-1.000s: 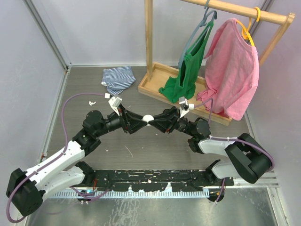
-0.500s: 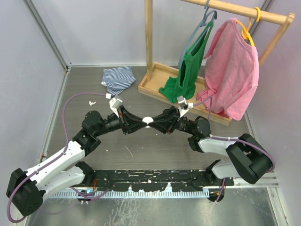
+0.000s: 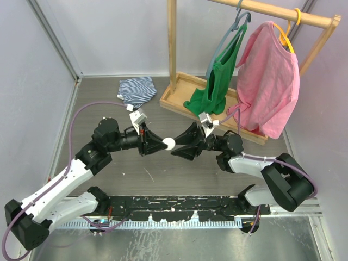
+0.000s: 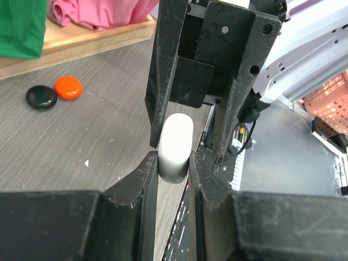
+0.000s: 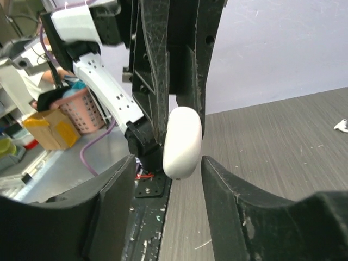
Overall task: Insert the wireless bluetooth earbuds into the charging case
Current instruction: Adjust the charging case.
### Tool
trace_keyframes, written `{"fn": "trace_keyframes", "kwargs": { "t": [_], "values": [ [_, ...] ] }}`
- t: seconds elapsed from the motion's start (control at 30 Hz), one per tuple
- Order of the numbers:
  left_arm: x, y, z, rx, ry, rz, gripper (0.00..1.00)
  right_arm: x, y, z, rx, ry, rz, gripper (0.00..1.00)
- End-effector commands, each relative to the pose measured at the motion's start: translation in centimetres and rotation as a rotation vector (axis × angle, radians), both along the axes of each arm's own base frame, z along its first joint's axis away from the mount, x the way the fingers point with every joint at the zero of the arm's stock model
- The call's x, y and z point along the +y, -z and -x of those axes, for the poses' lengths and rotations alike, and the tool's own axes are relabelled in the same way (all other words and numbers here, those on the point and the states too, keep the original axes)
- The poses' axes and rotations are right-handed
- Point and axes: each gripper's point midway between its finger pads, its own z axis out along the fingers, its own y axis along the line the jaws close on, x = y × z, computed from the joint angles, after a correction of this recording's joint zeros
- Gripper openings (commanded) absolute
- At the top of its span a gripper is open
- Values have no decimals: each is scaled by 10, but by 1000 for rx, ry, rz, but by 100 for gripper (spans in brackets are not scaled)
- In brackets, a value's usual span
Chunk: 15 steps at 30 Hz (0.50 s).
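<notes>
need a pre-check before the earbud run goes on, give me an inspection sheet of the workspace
surface: grey wood-grain table, small white specks
job's things: white charging case held off the table; white earbud lying on it
clutter: black puck and orange puck side by side; striped cloth
grippers: left gripper shut on the case; right gripper open around it
cables: purple cable on each arm
surroundings: wooden rack with green top and pink shirt
</notes>
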Motion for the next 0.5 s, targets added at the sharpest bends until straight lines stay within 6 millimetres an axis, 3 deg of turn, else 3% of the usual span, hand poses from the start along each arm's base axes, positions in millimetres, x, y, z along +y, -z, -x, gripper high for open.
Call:
{"fn": "trace_keyframes", "kwargs": {
  "t": [0.0,0.2,0.47],
  "values": [
    [14,-2,12,-26,28,-113,7,0,-10,7,-212,-17,27,59],
    [24,5,26,1,77,-212,4,2,2,-9,-263,57,144,63],
    [29,-2,34,-16,128,-326,3,12,4,1,-270,-5,168,63]
  ]
}}
